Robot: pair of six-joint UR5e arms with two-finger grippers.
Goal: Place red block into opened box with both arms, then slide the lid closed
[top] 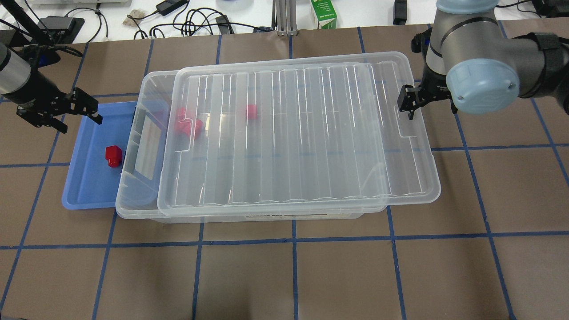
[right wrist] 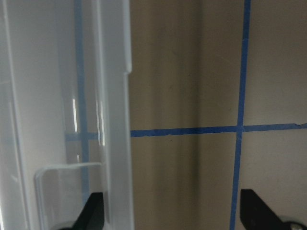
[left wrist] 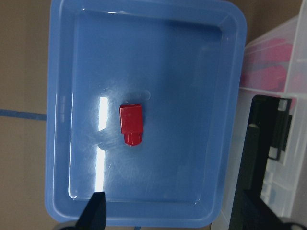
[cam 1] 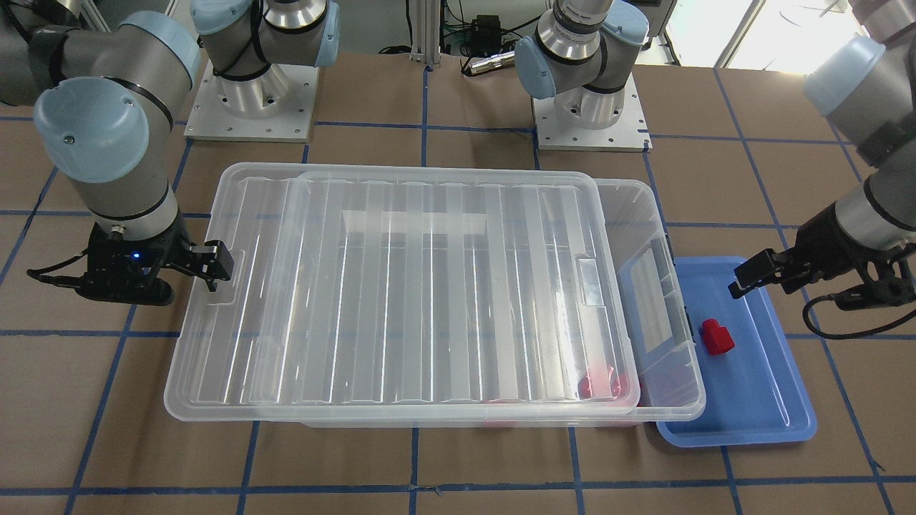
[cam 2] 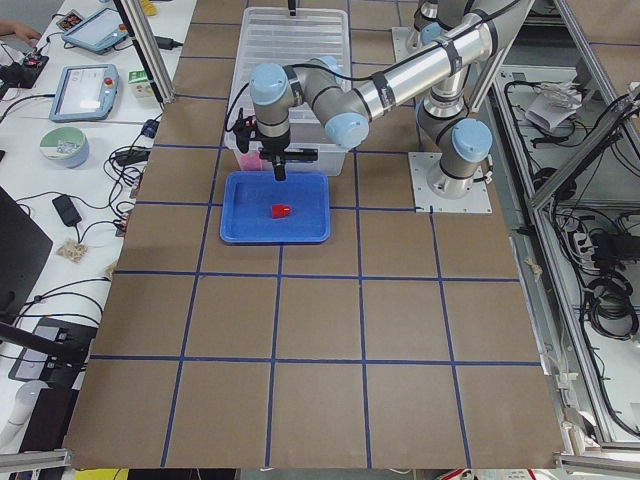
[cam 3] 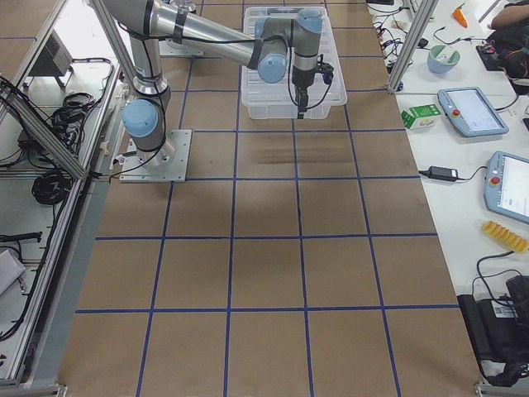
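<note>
The red block [top: 113,155] lies alone in the blue tray [top: 84,191], left of the box [top: 149,86]. My left gripper [top: 89,109] hangs open over the tray's far edge, above and apart from the block [left wrist: 131,123]. The ribbed lid [top: 289,133] rests on the box, shifted right, which leaves the box's left end uncovered. At the lid's right short end my right gripper [top: 406,104] stands open by the handle recess, with the lid's edge between its fingers in the right wrist view. It holds nothing.
Three like red pieces [top: 186,124] lie inside the box under the lid. The tray's right edge lies beside the box's left end. Cables and a green carton [top: 323,13] lie past the table's far edge. Both arm bases [cam 1: 250,100] stand on the near side of the box.
</note>
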